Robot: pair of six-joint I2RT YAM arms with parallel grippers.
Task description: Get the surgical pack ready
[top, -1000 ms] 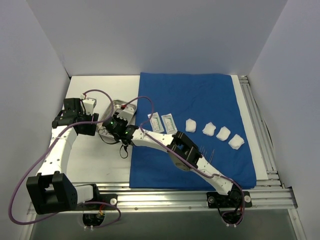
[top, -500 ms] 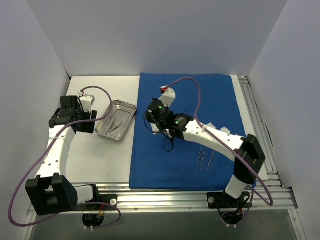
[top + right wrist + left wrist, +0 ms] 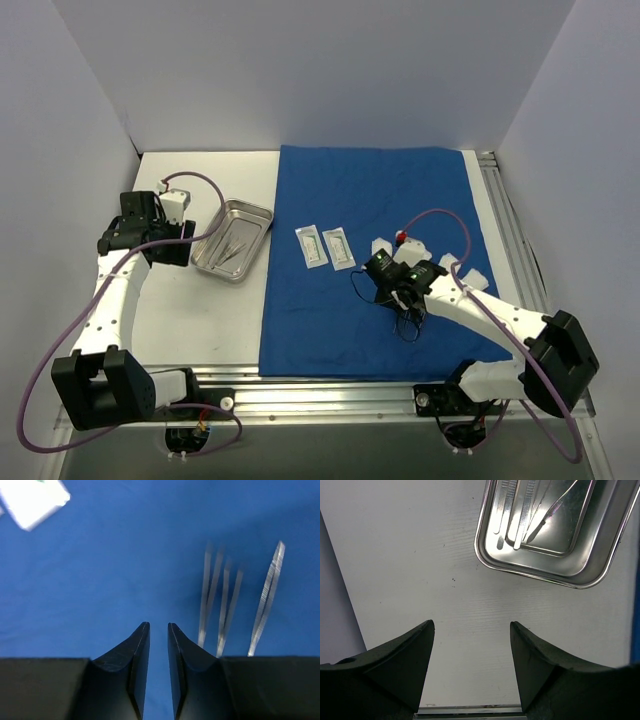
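Observation:
The royal-blue drape (image 3: 400, 190) lies spread flat on the table. The steel tray (image 3: 232, 240) sits on the white table to its left and holds thin metal instruments (image 3: 520, 510). Two white sachets (image 3: 312, 246) lie side by side on the drape. White gauze wads (image 3: 476, 281) lie in a row to their right, partly hidden by my right arm. My right gripper (image 3: 398, 298) hovers over the drape's front part, jaws a narrow gap apart and empty. Three loose instruments (image 3: 220, 600) lie just right of its fingers. My left gripper (image 3: 471, 630) is wide open and empty over the bare table, short of the tray (image 3: 555, 535).
White walls enclose the table on the left, back and right. An aluminium rail (image 3: 400, 385) runs along the front edge and another along the right edge (image 3: 515, 250). A blurred sachet corner (image 3: 32, 500) shows in the right wrist view.
My right arm has swung from the tray rightward across the drape to the loose instruments at the front. My left gripper has barely moved.

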